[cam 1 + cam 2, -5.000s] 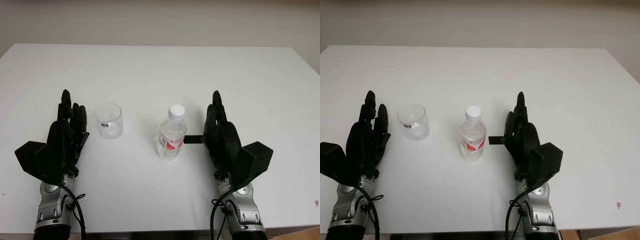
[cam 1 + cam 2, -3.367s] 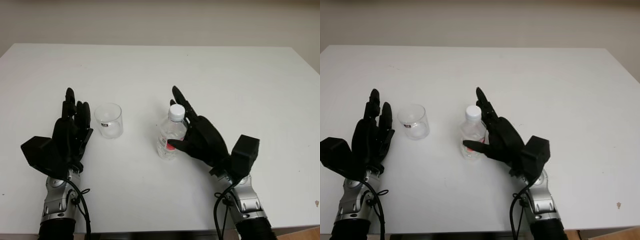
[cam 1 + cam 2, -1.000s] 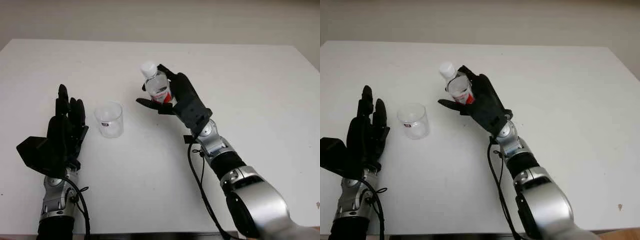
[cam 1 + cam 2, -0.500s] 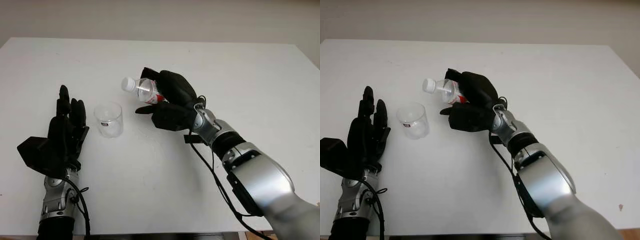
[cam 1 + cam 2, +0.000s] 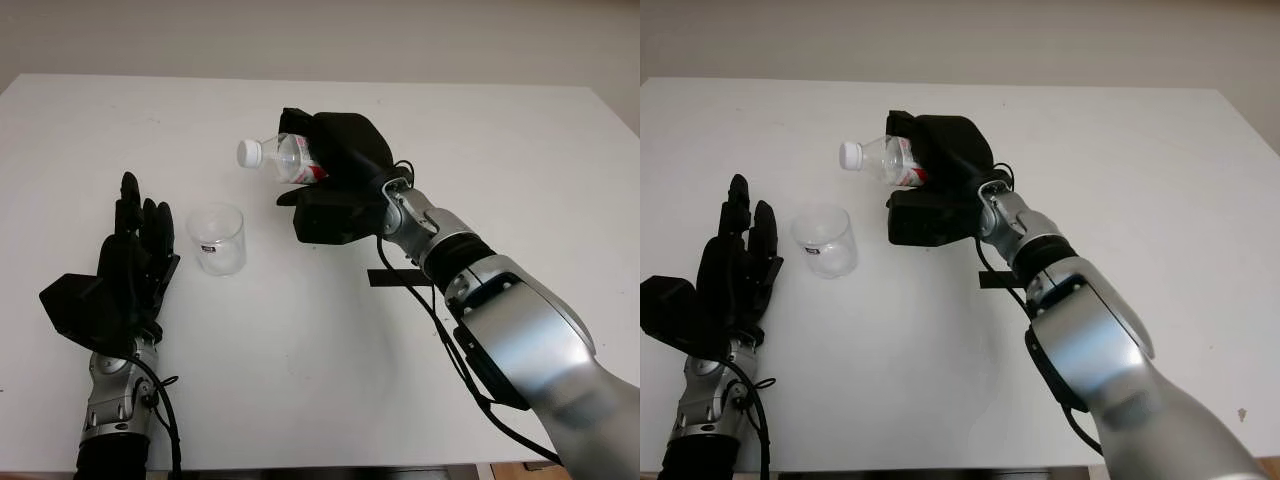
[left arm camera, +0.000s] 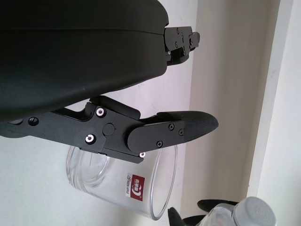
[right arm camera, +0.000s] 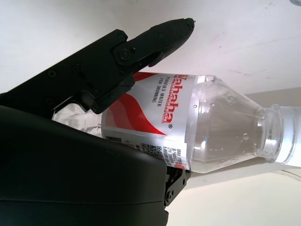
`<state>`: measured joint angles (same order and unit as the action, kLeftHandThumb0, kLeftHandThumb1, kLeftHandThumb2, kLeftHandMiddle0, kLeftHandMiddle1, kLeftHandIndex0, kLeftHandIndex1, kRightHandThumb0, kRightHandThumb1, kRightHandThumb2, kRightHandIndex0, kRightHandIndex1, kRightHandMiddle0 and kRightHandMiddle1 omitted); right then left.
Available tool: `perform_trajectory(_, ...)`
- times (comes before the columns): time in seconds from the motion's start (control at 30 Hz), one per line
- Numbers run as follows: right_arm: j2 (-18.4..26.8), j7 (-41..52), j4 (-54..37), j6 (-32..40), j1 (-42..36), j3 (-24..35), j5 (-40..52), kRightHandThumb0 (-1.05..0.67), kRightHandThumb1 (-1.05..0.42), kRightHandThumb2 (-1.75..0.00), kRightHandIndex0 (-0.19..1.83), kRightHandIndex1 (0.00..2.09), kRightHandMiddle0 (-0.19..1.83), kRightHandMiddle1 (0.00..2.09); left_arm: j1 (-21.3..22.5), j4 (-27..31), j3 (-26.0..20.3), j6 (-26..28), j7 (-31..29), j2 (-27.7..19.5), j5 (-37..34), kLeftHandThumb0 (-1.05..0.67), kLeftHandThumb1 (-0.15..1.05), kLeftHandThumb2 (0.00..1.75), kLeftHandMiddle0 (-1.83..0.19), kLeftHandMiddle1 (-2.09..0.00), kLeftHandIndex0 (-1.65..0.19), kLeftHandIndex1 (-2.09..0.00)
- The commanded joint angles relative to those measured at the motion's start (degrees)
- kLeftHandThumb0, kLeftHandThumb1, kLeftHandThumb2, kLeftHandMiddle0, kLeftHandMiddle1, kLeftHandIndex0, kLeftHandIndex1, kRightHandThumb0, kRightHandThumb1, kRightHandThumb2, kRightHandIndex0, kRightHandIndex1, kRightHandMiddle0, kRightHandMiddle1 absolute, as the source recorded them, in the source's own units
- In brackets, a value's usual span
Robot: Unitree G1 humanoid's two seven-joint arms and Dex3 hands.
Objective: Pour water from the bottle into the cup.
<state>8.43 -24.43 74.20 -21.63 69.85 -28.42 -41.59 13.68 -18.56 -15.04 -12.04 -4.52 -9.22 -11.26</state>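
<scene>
My right hand [image 5: 335, 175] is shut on a small clear water bottle [image 5: 285, 158] with a red-and-white label and a white cap [image 5: 248, 152]. It holds the bottle lying almost level above the table, cap end toward the cup and still up and to the right of it. The cap is on. In the right wrist view the bottle [image 7: 188, 125] lies across my palm. The empty clear cup [image 5: 217, 239] stands upright on the white table [image 5: 330, 350]. My left hand [image 5: 135, 265] is open just left of the cup [image 6: 124, 181], not touching it.
A small black strip [image 5: 398, 277] lies on the table below my right forearm. A pale wall [image 5: 320, 35] runs behind the table's far edge. The table's near edge lies close to my left wrist.
My right hand has turned the bottle flatter and raised it slightly, its cap end moving a little nearer the cup. The left hand and the cup have stayed put.
</scene>
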Motion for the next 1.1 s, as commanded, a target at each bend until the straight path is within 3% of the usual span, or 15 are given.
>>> perform_trajectory(0.0, -1.03, -0.65, 0.45, 1.06, 2.71, -0.32, -0.21, -0.42, -1.05, -0.23, 1.22, 2.09, 0.92, 2.09, 0.56, -0.40, 0.01, -0.36, 0.31, 0.30, 0.15, -0.64, 1.05, 0.49, 0.07, -0.06, 0.06, -0.07)
perform_trajectory(0.23, -3.42, -1.56, 0.92, 4.20, 4.25, -2.00, -1.47, -0.40, -1.05, -0.23, 1.23, 2.09, 0.86, 2.09, 0.69, -0.81, 0.20, -0.51, 0.26, 0.69, -0.04, -0.64, 1.05, 0.49, 0.08, -0.05, 0.07, -0.06)
perform_trajectory(0.4, -4.14, -2.07, 1.18, 5.63, 4.77, -4.18, -3.32, -0.40, -1.05, -0.24, 1.21, 2.09, 0.70, 2.09, 0.76, -1.15, 0.21, -0.94, 0.41, 1.08, 0.00, -0.63, 1.05, 0.50, 0.08, -0.05, 0.08, -0.06)
perform_trajectory(0.83, -2.86, -15.25, 2.00, 5.71, 5.65, -14.84, -14.55, -0.41, -1.05, -0.21, 1.28, 2.09, 0.67, 2.09, 0.90, -1.92, 0.58, -2.18, 1.17, 1.94, 0.42, -0.62, 1.05, 0.53, 0.08, -0.06, 0.08, -0.05)
perform_trajectory(1.07, -1.96, -19.23, 2.30, 5.42, 6.26, -18.26, -17.73, -0.47, -1.04, -0.08, 1.23, 2.09, 0.60, 2.09, 0.59, -1.65, 0.76, -1.93, 1.11, 1.88, 0.11, -0.62, 1.05, 0.53, 0.09, -0.05, 0.09, -0.05)
